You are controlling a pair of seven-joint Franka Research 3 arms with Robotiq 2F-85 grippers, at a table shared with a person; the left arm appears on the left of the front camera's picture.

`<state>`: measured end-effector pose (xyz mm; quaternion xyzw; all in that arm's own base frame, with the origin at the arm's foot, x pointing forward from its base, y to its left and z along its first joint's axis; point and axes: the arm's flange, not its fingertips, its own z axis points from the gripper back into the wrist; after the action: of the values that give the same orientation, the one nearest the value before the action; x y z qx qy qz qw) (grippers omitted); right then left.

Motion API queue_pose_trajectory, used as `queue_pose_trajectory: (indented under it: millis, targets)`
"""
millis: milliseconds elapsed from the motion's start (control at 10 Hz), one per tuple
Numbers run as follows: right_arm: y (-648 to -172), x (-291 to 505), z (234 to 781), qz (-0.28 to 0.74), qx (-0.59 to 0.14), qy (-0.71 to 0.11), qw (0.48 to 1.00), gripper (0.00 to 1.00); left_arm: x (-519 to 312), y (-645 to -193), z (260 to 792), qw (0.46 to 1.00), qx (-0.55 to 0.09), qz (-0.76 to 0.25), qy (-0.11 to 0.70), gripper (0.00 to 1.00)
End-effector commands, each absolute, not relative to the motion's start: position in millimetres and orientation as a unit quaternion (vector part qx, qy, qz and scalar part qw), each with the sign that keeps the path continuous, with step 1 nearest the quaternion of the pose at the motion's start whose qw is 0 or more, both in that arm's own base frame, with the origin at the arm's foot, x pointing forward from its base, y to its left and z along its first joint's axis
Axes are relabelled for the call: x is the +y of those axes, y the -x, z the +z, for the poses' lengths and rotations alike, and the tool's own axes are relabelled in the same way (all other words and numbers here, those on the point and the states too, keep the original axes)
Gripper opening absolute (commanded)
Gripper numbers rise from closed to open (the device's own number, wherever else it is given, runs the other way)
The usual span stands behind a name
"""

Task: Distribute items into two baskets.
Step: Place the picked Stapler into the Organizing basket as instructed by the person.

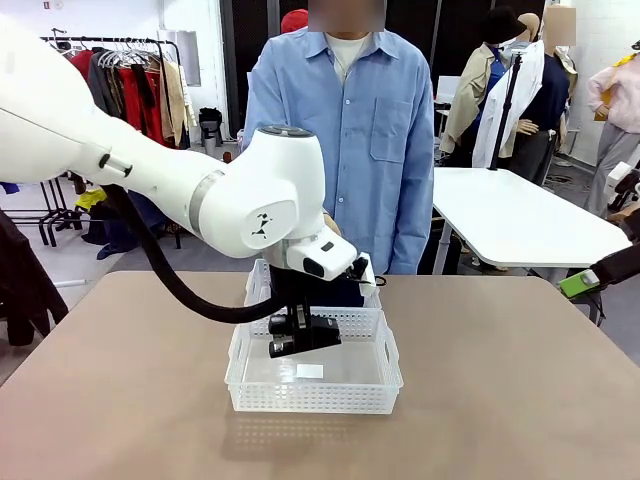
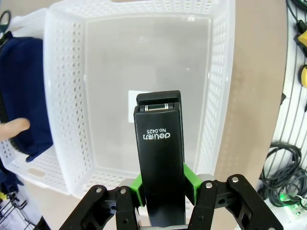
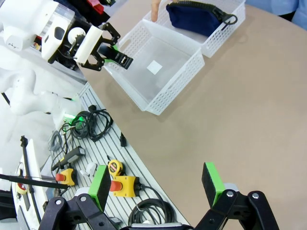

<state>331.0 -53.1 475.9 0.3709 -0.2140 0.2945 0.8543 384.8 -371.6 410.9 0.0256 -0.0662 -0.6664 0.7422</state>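
gripping stapler (image 2: 159, 158) over larger basket (image 2: 67, 120), left gripper (image 2: 163, 187) (stapler's rear hidden)

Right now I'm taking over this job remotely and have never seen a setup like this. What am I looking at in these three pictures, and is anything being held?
Two white robot arms share a brown table with a person standing at the far side. The front view looks across the table from the robot's side. The other two come from cameras on each wrist, looking along that arm's jaws.

On the table stand two white lattice baskets side by side. The nearer basket is bare inside apart from a small white label on its floor. The farther basket holds a dark navy pouch, with a fingertip of the person beside it.

The left gripper is shut on a black stapler, held above the nearer basket. The right gripper is open and holds nothing, off to the side over the table's edge.
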Motion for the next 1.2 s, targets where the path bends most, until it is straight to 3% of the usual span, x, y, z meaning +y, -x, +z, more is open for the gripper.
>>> queue_pose_trajectory:
  millis: [0, 1100]
  targets:
    - [-331, -52, 477, 0.295, -0.214, -0.368, 0.856, 1.0, -374, -390, 401, 0.734, -0.062, -0.676, -0.005, 0.0]
    - [-331, -52, 477, 0.295, -0.214, -0.368, 0.856, 1.0, -395, -391, 340, 0.717, -0.038, -0.696, 0.017, 0.0]
